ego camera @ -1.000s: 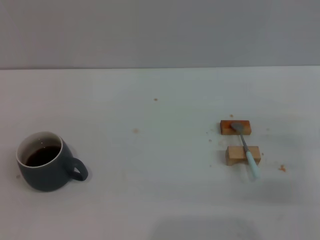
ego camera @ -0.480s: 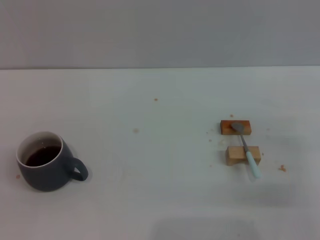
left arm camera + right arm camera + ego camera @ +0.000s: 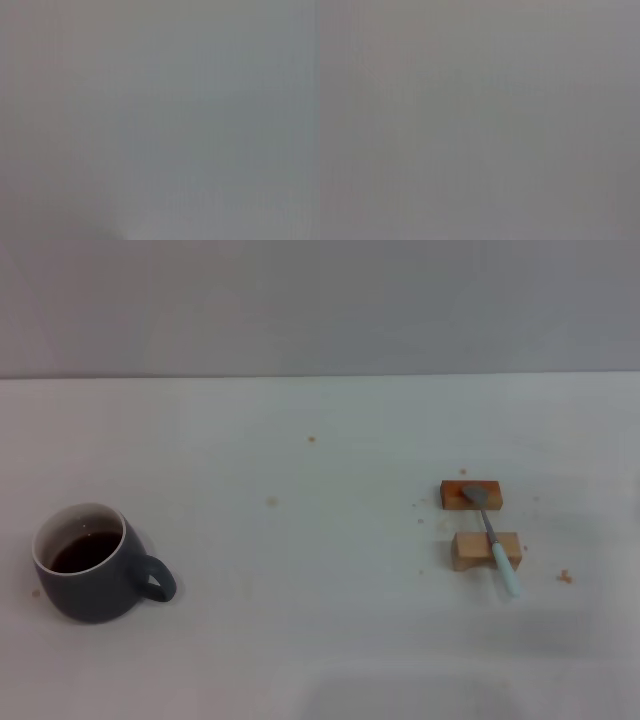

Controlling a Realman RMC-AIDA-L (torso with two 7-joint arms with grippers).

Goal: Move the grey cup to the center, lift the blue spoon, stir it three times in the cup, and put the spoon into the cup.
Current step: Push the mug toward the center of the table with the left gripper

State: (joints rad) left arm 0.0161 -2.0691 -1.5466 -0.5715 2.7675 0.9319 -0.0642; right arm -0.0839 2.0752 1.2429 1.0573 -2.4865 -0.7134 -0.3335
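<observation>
The grey cup [image 3: 92, 565] stands upright at the near left of the white table [image 3: 320, 540], its handle pointing right and dark brown liquid inside. On the right lies the blue spoon [image 3: 490, 535], its metal bowl resting on a reddish wooden block [image 3: 471, 494] and its neck on a pale wooden block [image 3: 486, 550]; the light-blue handle points toward me. Neither gripper shows in the head view, and both wrist views give only a plain grey field.
Small brown crumbs dot the table near the spoon and toward the middle. A grey wall runs behind the table's far edge.
</observation>
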